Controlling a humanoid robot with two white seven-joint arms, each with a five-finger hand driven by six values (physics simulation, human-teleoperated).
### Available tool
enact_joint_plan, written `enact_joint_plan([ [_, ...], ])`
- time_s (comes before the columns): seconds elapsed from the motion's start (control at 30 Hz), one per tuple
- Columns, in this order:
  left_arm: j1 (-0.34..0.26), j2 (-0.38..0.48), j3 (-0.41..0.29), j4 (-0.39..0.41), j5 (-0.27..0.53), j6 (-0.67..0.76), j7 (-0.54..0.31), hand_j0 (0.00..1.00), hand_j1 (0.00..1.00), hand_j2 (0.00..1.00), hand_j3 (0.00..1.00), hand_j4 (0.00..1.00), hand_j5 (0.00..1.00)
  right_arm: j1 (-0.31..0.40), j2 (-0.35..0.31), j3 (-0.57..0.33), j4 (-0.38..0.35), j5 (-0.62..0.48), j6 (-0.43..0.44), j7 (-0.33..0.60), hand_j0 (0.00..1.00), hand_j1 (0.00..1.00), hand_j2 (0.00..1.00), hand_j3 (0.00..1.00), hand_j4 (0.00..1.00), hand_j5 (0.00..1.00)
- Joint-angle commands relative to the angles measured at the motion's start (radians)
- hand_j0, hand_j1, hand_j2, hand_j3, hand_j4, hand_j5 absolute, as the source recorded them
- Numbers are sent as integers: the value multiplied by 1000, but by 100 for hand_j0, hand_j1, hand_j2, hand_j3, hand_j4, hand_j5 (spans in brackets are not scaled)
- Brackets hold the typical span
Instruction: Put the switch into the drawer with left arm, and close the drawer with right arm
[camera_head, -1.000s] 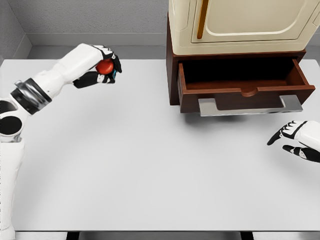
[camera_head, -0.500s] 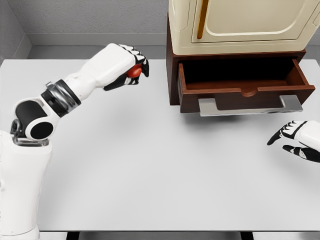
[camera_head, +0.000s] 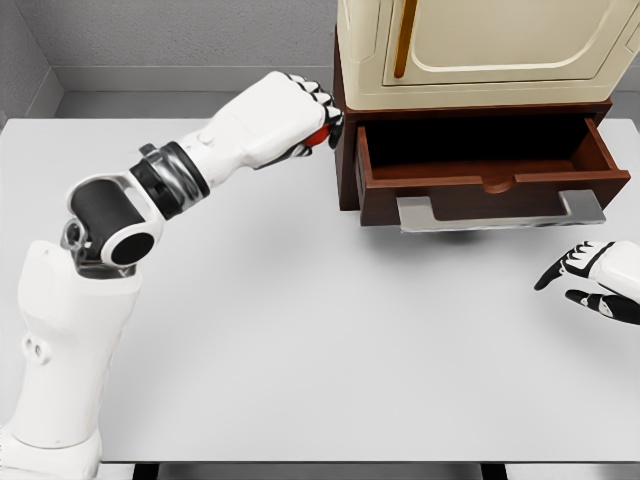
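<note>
Switch (camera_head: 319, 137) in left fingers (camera_head: 322, 104)

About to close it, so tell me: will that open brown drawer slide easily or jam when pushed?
The drawer probably slides straight, since it juts squarely from the cabinet. Its wide metal handle gives the right hand a broad pushing face. It looks rigid, unlikely to flex.

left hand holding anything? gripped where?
Yes: the left hand is shut on the red switch. Fingers wrap most of it, so the exact grip spot cannot be told. The right hand holds nothing.
</note>
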Motion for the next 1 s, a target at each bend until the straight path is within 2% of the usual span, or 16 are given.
enact_joint_plan([
  [0.0,-2,-28,-27,0,-58,2,1,30,30,30,30,30,30,0,-1,1,-1,-8,1,0,57,57,57,57,57,57],
  [0.17,-23,-100,-78,0,-178,4,1,30,30,30,30,30,30,0,-3,0,1,-8,1,0,57,57,57,57,57,57],
  [0.3,-35,-105,-113,1,-225,5,1,30,30,30,30,30,30,0,-3,0,-1,-8,1,0,57,57,57,57,57,57],
  [0.43,-44,-105,-146,4,-311,4,1,30,30,30,30,30,30,2,-1,0,1,-6,1,-1,57,57,57,57,57,57],
  [0.5,-63,-105,-168,10,-316,5,1,30,30,30,30,30,30,0,-1,0,1,-8,1,-1,57,57,57,57,57,57],
  [0.57,-66,-105,-171,12,-360,5,1,30,30,30,30,30,30,0,-1,0,1,-8,1,-1,57,57,57,57,57,57],
  [0.63,-83,-105,-200,13,-362,5,1,30,30,30,30,30,30,0,-1,0,-1,-8,1,-1,57,57,57,57,57,57],
  [0.83,-107,-105,-216,24,-365,5,1,30,30,30,30,30,30,0,-3,0,1,-8,1,-1,57,57,57,57,57,57],
  [0.87,-124,-105,-243,29,-385,7,1,30,30,30,30,30,30,0,-3,0,-1,-8,1,-1,57,57,57,57,57,57],
  [0.97,-129,-105,-263,43,-420,7,1,30,30,30,30,30,30,0,-3,0,-1,-8,1,-1,57,57,57,57,57,57],
])
